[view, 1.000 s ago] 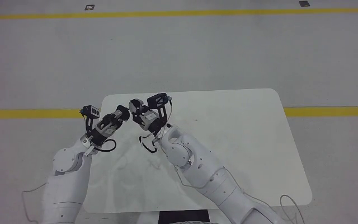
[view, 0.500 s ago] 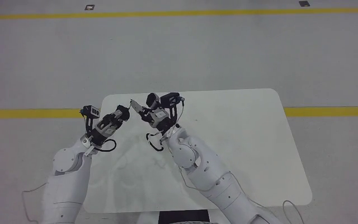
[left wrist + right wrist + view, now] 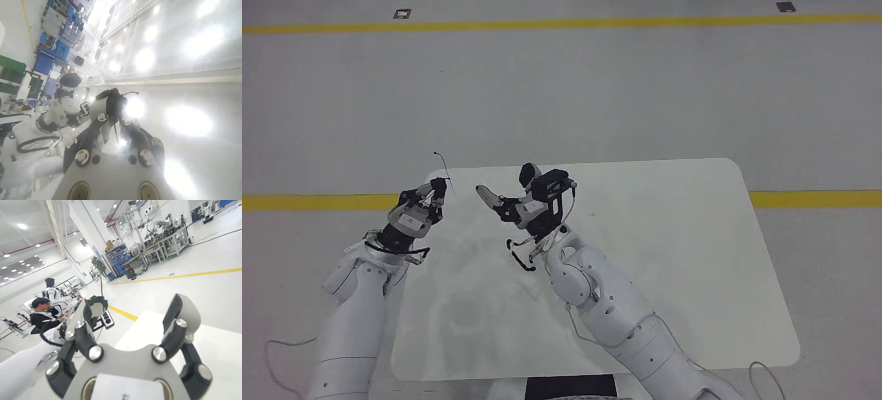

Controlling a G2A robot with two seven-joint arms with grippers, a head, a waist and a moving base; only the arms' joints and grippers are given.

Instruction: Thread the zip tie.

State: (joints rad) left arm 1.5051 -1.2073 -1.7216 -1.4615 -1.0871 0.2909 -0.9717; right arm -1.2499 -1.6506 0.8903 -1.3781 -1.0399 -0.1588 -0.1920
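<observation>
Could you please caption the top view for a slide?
Left gripper holds the zip tie; right gripper hangs open over the table.

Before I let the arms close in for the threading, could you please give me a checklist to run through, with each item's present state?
1. left pincer shut on the zip tie: ok.
2. A free end of the zip tie sticks out past the fingertips, curled at its tip: ok.
3. right pincer open, nothing between its fingers: ok.
4. The two pincers apart, not touching, seen from the top view: ok.
5. The tie's head and slot located: cannot tell.
</observation>
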